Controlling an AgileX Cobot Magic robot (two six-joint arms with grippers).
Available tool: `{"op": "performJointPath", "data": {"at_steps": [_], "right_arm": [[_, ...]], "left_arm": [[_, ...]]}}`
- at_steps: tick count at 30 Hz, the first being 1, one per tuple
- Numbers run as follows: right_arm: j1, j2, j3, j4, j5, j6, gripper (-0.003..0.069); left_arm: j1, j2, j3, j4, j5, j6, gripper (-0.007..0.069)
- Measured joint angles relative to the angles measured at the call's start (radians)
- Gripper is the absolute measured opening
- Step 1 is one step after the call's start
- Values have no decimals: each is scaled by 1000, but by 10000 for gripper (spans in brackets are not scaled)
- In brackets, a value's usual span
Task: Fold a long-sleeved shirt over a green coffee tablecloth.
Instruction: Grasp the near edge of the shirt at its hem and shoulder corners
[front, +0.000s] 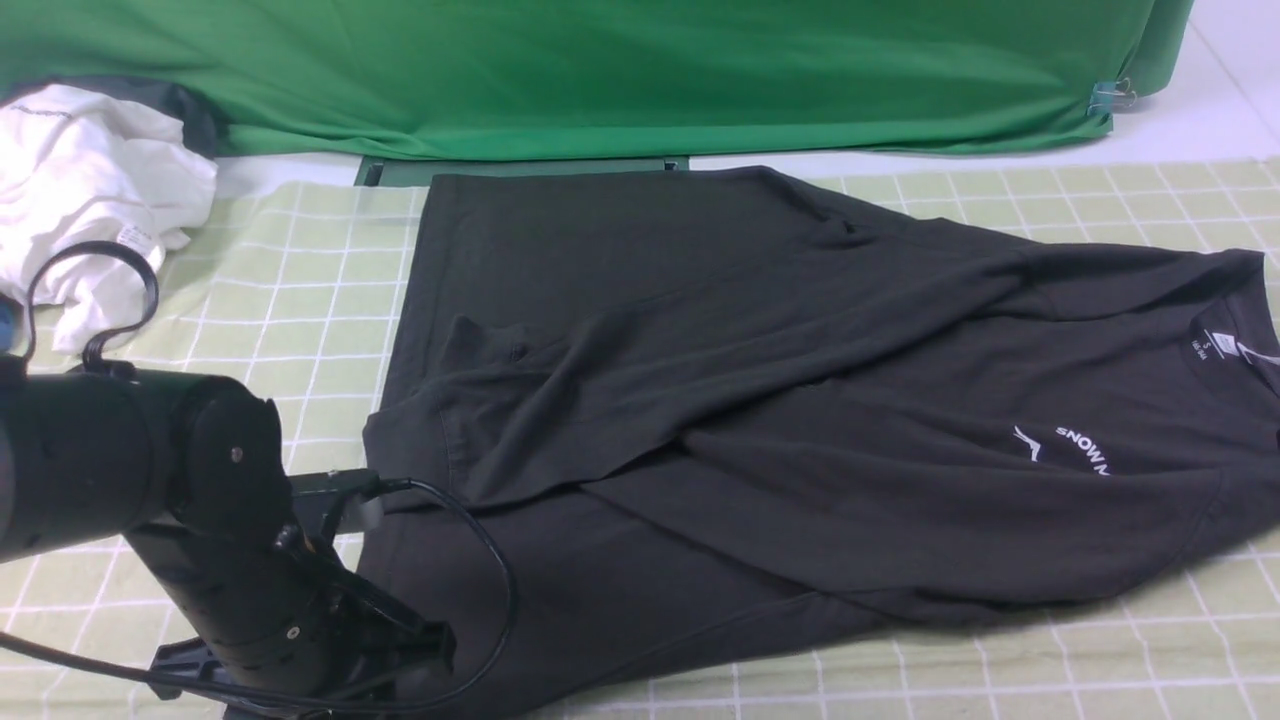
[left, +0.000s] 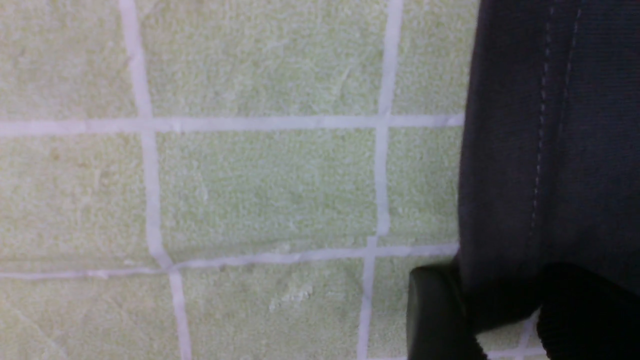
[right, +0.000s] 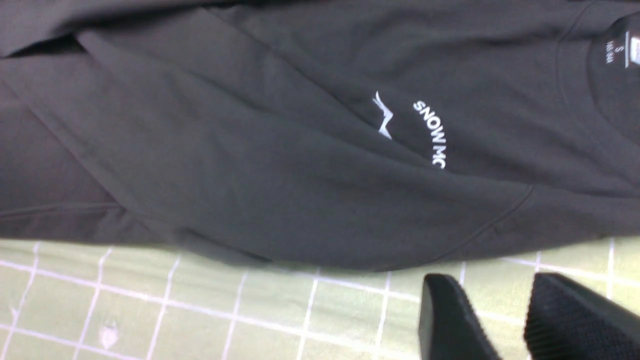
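Item: long-sleeved shirt (front: 760, 400), spread on your green coffee tablecloth (front: 300, 290). Your left hand (left: 500, 310), arm angled low at the shirt's hem, is closing on that hem. Your right hand (right: 505, 320), beside the shirt, parted, holding nothing

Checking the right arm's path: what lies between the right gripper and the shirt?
Only bare tablecloth separates the right gripper from the long-sleeved shirt, seen in the right wrist view.

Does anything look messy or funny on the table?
Yes. The black shirt lies crooked and rumpled on the checked cloth, its sleeves folded across the body in bunched creases. A crumpled white garment sits heaped at the far left corner.
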Motion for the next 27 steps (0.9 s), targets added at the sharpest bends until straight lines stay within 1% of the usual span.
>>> {"op": "performJointPath", "data": {"at_steps": [3, 4, 5, 6, 8, 9, 10, 14, 15, 16, 18, 21, 23, 24, 27], "right_arm": [[4, 0, 6, 9, 29, -14, 238], [12, 0, 16, 13, 19, -19, 238], [17, 1, 18, 14, 19, -21, 238], [39, 10, 42, 17, -10, -32, 239], [77, 41, 69, 18, -41, -58, 244], [102, 62, 78, 18, -47, -66, 251], [130, 95, 87, 18, -55, -77, 272], [271, 273, 96, -5, -95, -105, 409], [299, 306, 96, -21, -105, -107, 433], [305, 314, 96, -25, -105, -108, 433], [389, 415, 88, -116, -138, -95, 459], [435, 515, 53, -218, -165, -49, 464], [443, 571, 25, -263, -171, -39, 464], [443, 571, 25, -263, -171, -39, 464], [449, 651, -7, -347, -183, -30, 464]], "left_arm": [[1, 3, -14, -8, -1, 50, 180], [1, 8, -21, -14, -1, 87, 137], [1, 9, -23, -15, -1, 93, 120], [1, 11, -34, -24, -8, 137, 66], [1, 8, -44, -24, -15, 168, 35], [5, 0, -48, -24, -15, 176, 29], [10, -8, -51, -24, -16, 183, 27], [43, -30, -55, -9, -19, 189, 27], [51, -30, -56, -9, -21, 191, 27], [51, -30, -56, -9, -21, 191, 27], [61, -30, -57, -13, -24, 195, 27], [63, -30, -57, -32, -25, 222, 27], [64, -30, -57, -37, -26, 237, 27], [64, -30, -57, -38, -26, 239, 27], [65, -30, -57, -40, -34, 242, 27]]}}
